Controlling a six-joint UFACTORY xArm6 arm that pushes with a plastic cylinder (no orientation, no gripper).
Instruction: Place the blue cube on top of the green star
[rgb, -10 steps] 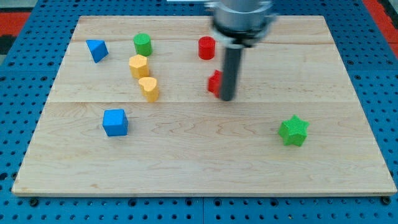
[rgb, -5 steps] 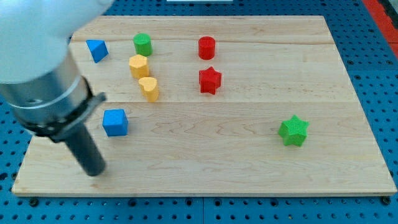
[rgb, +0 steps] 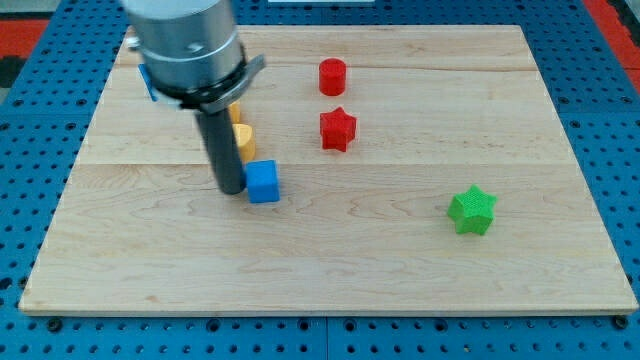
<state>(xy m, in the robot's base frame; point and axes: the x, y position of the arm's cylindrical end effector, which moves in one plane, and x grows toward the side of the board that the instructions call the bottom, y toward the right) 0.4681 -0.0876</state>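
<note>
In the only camera view, our tip (rgb: 231, 190) (just a bare rod, no jaws to open or close) sits touching the left side of the blue cube (rgb: 263, 181), with the green star (rgb: 471, 210) well off to the right and a bit lower, so we're looking at a rightward shove.

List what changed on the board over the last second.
My tip swung from beside the red star to the view's lower left, then pushed the blue cube rightward toward the green star; it now touches the cube's left side. Both stars and the red cylinder stayed put.
</note>
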